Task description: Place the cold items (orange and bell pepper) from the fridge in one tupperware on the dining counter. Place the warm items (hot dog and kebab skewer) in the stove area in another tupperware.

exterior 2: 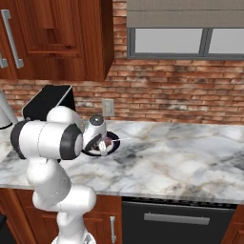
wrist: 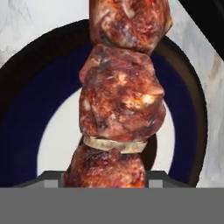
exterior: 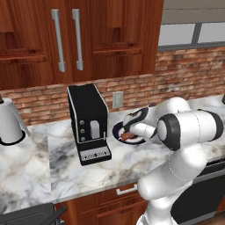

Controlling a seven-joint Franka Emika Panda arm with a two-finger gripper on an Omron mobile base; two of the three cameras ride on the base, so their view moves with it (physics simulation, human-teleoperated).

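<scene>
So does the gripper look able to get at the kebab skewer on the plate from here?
Probably yes: the gripper is down over the plate, and in the hand view the kebab skewer runs straight up from between its fingertips, with nothing in between.

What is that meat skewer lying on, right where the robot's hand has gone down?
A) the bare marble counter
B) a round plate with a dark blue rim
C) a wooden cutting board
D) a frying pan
B: in the hand view the kebab skewer lies across a round plate with a dark blue rim and white centre, which sits on the marble counter.
</scene>
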